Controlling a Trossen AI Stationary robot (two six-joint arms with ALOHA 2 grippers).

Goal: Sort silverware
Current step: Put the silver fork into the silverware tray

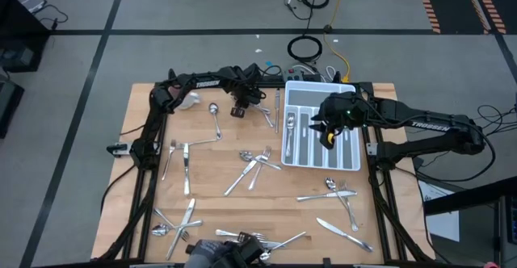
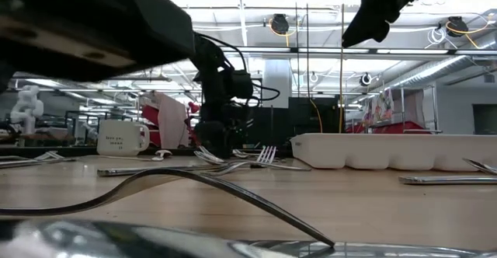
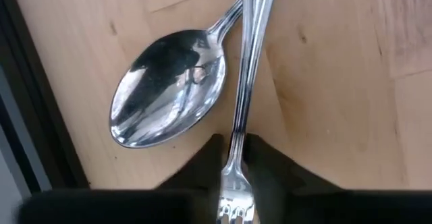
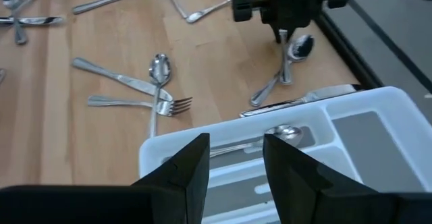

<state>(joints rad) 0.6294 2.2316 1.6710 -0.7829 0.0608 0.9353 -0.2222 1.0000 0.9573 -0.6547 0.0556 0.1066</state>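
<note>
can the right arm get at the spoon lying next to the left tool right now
Probably not cleanly: the left tool stands right over that spoon, its fingers around the fork beside it, while the right tool hovers over the cutlery tray.

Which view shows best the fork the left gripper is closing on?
The left wrist view: the fork runs between the left gripper fingers, crossing a spoon. The right wrist view shows that gripper above it from afar; the high view shows it tiny beside the cutlery tray; the low view hides it.

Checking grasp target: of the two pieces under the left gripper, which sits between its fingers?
The slim silver fork, its neck between the left gripper's dark fingers. The shiny silver spoon lies beside it, bowl up, outside the fingers, its handle crossing under the fork.
</note>
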